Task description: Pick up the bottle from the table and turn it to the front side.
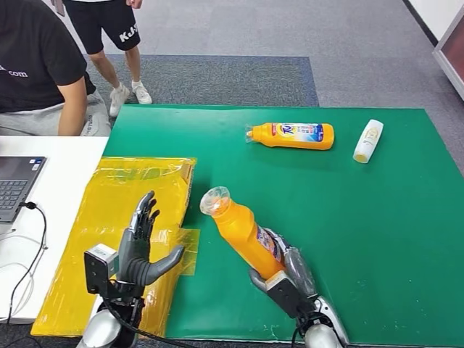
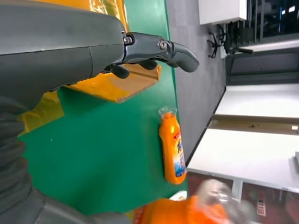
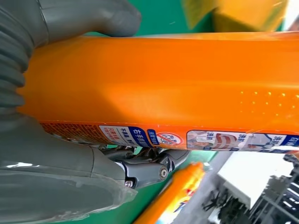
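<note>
My right hand (image 1: 287,279) grips an orange bottle (image 1: 243,230) by its lower body, lifted off the green mat (image 1: 339,210) and tilted with its clear cap (image 1: 214,200) pointing up and to the left. In the right wrist view the bottle (image 3: 169,84) shows its plain orange side, with the label strip along one edge, and my fingers (image 3: 148,163) wrap around it. My left hand (image 1: 143,246) hovers open over the yellow-taped cardboard (image 1: 117,210), fingers spread, holding nothing. Its thumb (image 2: 166,50) shows in the left wrist view.
A second orange bottle (image 1: 293,135) lies on its side at the far middle of the mat, with a small white bottle (image 1: 368,140) to its right. A laptop (image 1: 17,185) and cable sit on the white table at left. Two people are beyond the far-left corner.
</note>
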